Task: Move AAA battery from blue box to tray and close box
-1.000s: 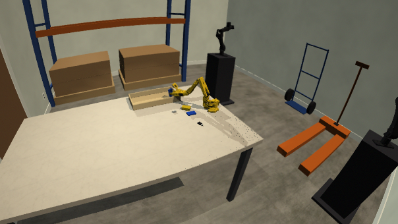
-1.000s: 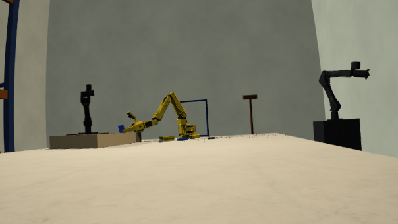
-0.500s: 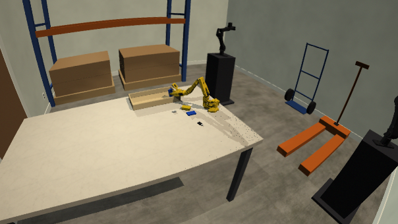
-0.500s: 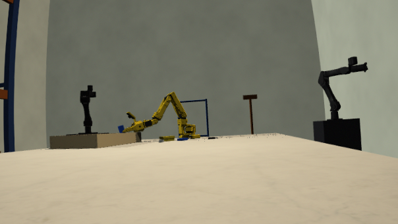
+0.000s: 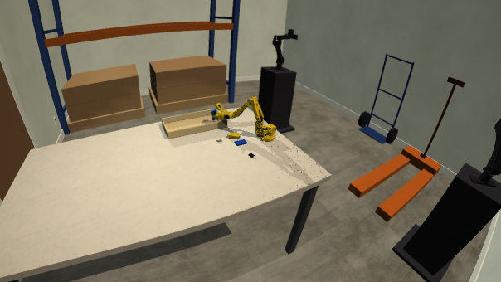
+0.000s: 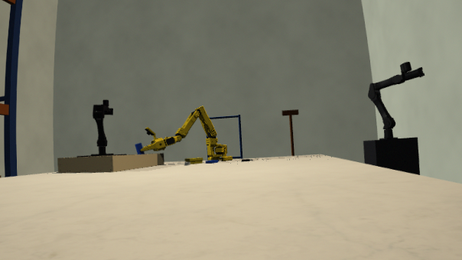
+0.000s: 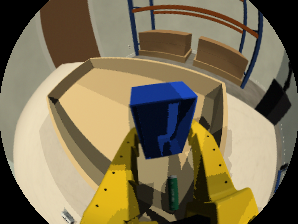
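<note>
My gripper (image 5: pixel 216 116) (image 6: pixel 141 150) (image 7: pixel 164 129) is closed on the blue box (image 5: pixel 213 114) (image 6: pixel 138 147) (image 7: pixel 162 122), holding it tilted above the wooden tray (image 5: pixel 192 131) (image 6: pixel 86 164) (image 7: pixel 150 65). In my wrist view, the green AAA battery (image 7: pixel 173 192) shows at 6 o'clock from the box, outside it, apparently on the tray's floor. Seen from the top camera, a flat blue piece (image 5: pixel 240 143) (image 6: pixel 212 161) lies on the table (image 5: pixel 124 187) (image 6: pixel 229 210) (image 7: pixel 35 115) toward 4 o'clock from the tray, just beside a yellow piece (image 5: pixel 234 135) (image 6: pixel 193 160).

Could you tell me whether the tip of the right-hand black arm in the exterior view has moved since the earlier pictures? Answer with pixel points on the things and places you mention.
Yes, the tip (image 6: pixel 421 71) has risen higher above its black pedestal (image 5: pixel 444 220) (image 6: pixel 391 157).
</note>
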Robot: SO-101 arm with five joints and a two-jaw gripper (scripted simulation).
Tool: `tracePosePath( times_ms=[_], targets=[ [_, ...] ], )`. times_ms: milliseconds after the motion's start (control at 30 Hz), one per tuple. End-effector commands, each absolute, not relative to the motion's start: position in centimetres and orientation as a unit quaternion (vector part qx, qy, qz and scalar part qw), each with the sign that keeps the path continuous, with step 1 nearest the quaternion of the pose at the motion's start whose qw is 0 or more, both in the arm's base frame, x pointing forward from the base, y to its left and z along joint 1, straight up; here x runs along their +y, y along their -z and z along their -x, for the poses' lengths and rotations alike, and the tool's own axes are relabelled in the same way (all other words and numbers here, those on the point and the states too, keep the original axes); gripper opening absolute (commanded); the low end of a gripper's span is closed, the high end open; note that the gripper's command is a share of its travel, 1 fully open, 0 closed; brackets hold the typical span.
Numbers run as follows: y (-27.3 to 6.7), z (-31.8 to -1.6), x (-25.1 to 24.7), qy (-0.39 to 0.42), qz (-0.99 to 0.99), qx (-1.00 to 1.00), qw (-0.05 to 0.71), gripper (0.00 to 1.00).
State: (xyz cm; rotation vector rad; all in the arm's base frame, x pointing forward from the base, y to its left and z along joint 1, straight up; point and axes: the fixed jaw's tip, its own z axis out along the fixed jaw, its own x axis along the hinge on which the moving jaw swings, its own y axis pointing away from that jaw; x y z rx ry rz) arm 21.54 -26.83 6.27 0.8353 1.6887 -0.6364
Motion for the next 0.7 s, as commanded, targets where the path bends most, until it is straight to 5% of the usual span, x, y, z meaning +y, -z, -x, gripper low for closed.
tracePosePath(
  times_ms=[0, 667],
  targets=[
    [-9.3, -22.0, -27.7, 0.281, -0.346, 0.684, 0.578, 0.19],
    [-11.8, -22.7, -28.5, 0.278, -0.348, 0.682, 0.580, 0.19]
  ],
)
